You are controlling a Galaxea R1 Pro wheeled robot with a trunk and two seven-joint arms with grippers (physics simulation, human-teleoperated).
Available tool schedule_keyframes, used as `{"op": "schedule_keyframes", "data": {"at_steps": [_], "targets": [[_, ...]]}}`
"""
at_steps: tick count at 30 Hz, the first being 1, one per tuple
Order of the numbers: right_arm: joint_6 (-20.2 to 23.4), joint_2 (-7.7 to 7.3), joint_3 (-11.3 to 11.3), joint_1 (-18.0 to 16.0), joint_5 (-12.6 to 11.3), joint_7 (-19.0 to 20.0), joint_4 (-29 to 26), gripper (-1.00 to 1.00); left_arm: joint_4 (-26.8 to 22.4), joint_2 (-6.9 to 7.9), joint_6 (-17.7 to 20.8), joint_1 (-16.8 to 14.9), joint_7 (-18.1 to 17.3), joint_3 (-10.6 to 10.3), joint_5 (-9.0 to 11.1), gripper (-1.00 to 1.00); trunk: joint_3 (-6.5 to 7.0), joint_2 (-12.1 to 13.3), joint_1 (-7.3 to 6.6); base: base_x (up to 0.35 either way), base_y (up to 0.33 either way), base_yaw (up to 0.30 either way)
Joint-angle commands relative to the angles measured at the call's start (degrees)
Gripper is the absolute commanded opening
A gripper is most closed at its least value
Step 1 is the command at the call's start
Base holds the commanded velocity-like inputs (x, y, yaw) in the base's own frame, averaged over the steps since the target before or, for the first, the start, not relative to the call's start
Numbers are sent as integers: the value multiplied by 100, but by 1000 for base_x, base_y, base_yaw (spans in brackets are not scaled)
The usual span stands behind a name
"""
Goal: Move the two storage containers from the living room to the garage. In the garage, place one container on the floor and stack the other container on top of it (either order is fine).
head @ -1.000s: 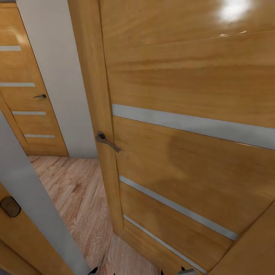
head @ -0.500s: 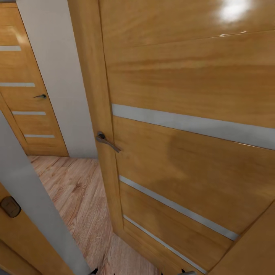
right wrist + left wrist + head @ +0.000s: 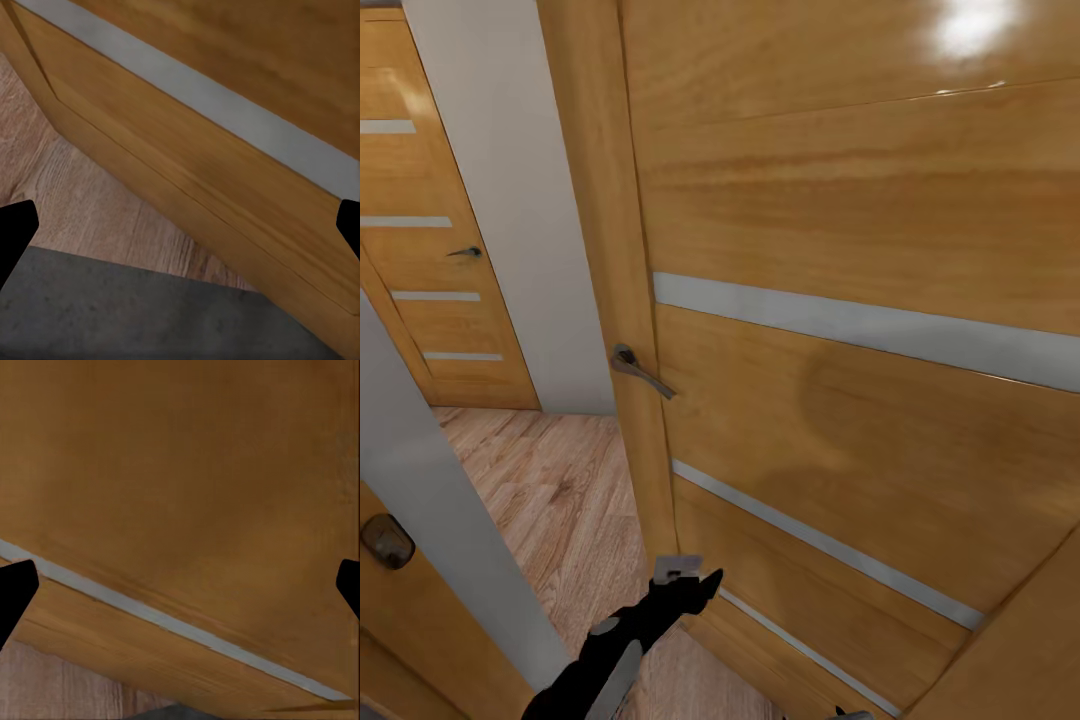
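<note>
Hallway w/ wood floor (image 3: 560,500); door (image 3: 860,400) right ahead of left gripper (image 3: 695,580), handle (image 3: 638,370) above it. Both grippers spread, holding nothing. Containers not seen. Risk: arm jams on door, base clips frame

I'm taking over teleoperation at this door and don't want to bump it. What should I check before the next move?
1. Door handle in sight: ok, the lever sits at the door's edge in the head view.
2. Left hand open: ok, fingers wide apart, nothing between them.
3. Left hand level with the handle: not ok, it is well below, by the lower part of the door.
4. Right hand free: ok, open and empty.
5. Carrying a container: not ok, both hands are empty.
6. Door latched or loose: cannot tell.
</note>
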Motion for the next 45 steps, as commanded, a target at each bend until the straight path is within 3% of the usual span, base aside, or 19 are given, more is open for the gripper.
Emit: {"op": "schedule_keyframes", "data": {"at_steps": [1,2,7,15,25,32,36,38,41,45], "targets": [[-16,-2,27,-4,-4,-26,5,100,-321,-2,297,-5,48,4,45,100,-6,-3,0,0,0,0],[-16,-2,28,-4,-4,-26,5,100,-808,-5,711,-20,126,4,41,100,-6,-3,0,0,0,0],[-16,-2,28,-5,-4,-33,5,100,-1543,-17,1374,-46,240,14,38,100,-6,-3,0,0,0,0],[-16,-2,28,-5,-4,-35,5,100,-1564,-19,1467,-50,243,14,37,100,-6,-3,0,110,0,0],[-16,-2,28,-4,-4,-35,5,100,-1128,-36,1521,-488,225,4,39,100,-6,-3,0,5,0,0],[-16,-2,28,-3,-4,-35,5,100,-1039,-58,1517,-600,164,-3,41,100,-6,-3,0,0,0,0],[-16,-2,28,-4,-4,-35,5,100,-998,-239,1555,-810,149,-5,36,100,-6,-3,0,0,0,0],[-16,-2,28,-4,-4,-35,5,100,-842,-426,1800,-1166,144,-5,36,100,-6,-3,0,0,0,0],[-16,-2,28,-4,-4,-35,5,100,-746,-646,1965,-1383,142,-10,39,100,-6,-3,0,0,-17,0],[-16,-2,28,-5,-4,-35,5,100,-704,-694,2041,-1485,142,-15,45,100,-6,-3,0,0,-69,0]]}}
